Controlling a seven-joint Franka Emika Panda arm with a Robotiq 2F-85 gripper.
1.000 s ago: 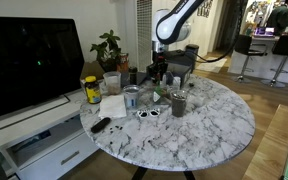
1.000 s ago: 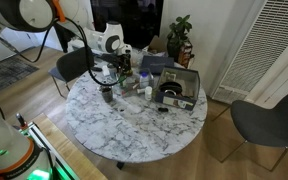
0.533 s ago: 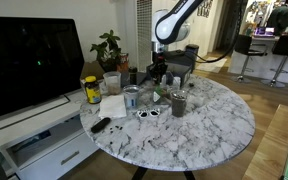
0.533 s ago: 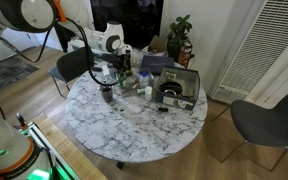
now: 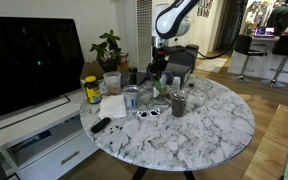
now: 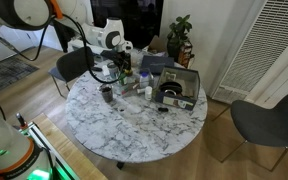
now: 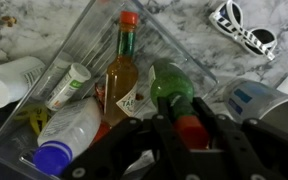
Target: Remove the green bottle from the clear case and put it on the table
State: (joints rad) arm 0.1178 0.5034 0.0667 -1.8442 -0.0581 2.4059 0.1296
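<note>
Plainly, the table [image 5: 219, 125] is offering wide bare marble up to its round rim on one side, while the clutter is crowding the other side in both exterior views. In the wrist view, marble is showing beyond the walls of the case [image 7: 94, 50], and one pair of sunglasses [image 7: 246, 35] is lying just past a corner. The pincer [image 7: 190, 124] is pinching the red cap of the green bottle [image 7: 172, 88], with a finger sitting tight on each side. The bottle's body is reaching down inside the case, against the wall nearest the sunglasses. The case is holding several things, among them the green bottle, one sauce bottle [image 7: 122, 75], one blue-capped bottle [image 7: 69, 125] and one small tube [image 7: 69, 85]. One white bottle [image 7: 14, 80] is standing outside.
</note>
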